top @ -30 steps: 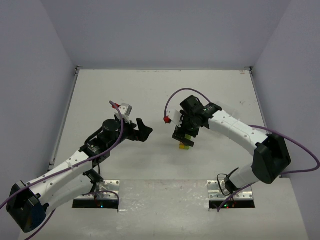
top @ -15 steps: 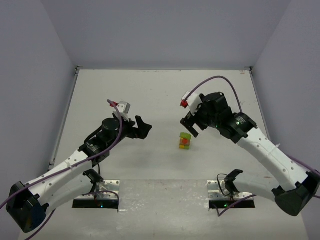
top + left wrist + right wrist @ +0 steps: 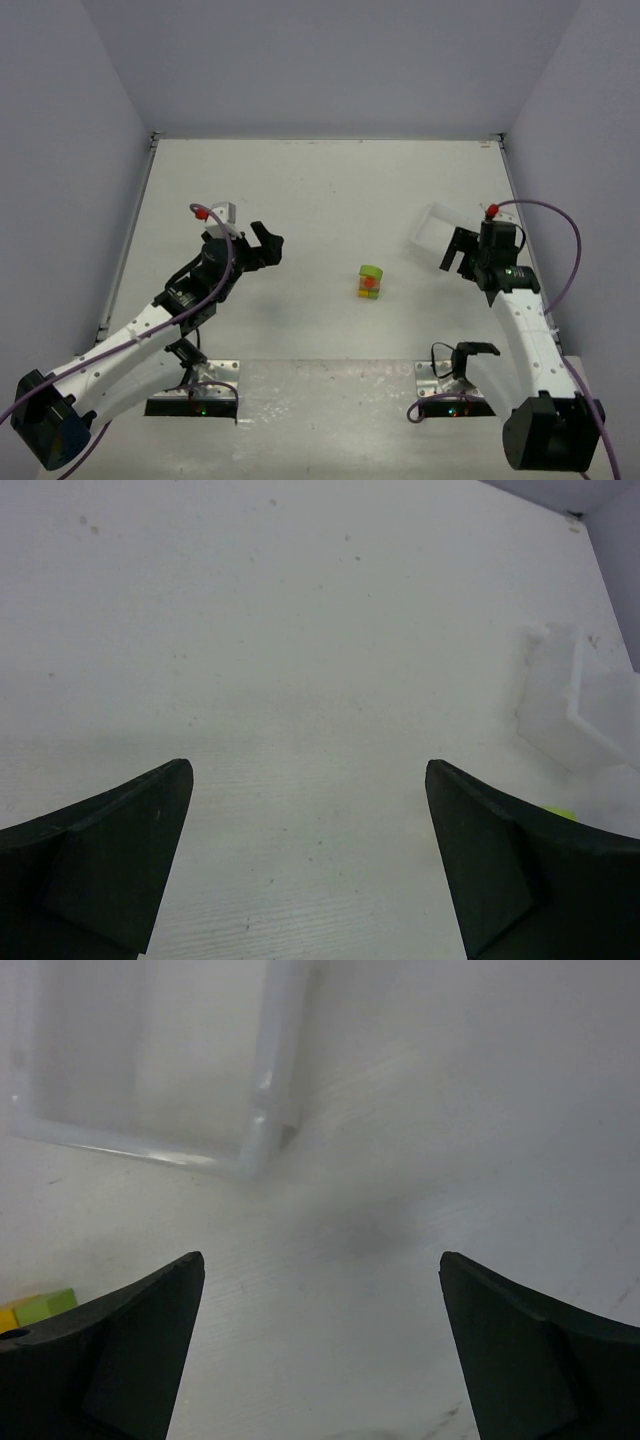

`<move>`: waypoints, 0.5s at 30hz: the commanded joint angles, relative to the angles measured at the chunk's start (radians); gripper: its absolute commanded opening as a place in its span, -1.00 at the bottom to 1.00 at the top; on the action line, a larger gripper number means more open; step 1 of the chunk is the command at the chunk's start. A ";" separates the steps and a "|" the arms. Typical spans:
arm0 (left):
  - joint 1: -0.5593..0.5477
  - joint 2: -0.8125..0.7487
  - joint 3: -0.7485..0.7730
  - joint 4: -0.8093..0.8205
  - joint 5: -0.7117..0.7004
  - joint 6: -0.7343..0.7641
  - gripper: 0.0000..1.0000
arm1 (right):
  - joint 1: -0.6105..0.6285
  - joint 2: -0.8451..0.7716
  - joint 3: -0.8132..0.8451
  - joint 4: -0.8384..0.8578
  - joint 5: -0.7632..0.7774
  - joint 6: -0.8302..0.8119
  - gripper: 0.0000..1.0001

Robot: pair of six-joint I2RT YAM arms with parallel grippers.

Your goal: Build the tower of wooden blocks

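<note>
The right gripper (image 3: 457, 253) has retreated right from the yellow, red-orange, lime-green wooden tower (image 3: 371, 282). Its jaws stand spread, like those of the left gripper (image 3: 266, 241).

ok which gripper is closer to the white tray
Right. The right gripper is beside the tray's near corner; the left gripper is far off, beyond the tower.

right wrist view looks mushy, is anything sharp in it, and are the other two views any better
Right wrist view: soft throughout, the tray corner smeared, a lime green block blurred at lower left. Left wrist view: table grain crisp in the foreground, tray hazy at right. Top external view: even diffuse light, tower sharp, white tray barely separating from the table.
</note>
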 commanded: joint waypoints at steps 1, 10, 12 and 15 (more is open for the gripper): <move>0.016 -0.074 -0.044 -0.004 -0.163 -0.088 1.00 | -0.062 -0.111 -0.131 0.048 0.042 0.193 0.97; 0.016 -0.153 -0.089 -0.033 -0.197 -0.102 1.00 | -0.061 -0.447 -0.369 0.007 0.153 0.367 0.97; 0.017 -0.149 -0.089 -0.045 -0.198 -0.102 1.00 | -0.062 -0.539 -0.378 0.002 0.161 0.385 0.97; 0.016 -0.145 -0.083 -0.053 -0.202 -0.101 1.00 | -0.063 -0.629 -0.386 -0.005 0.166 0.392 0.97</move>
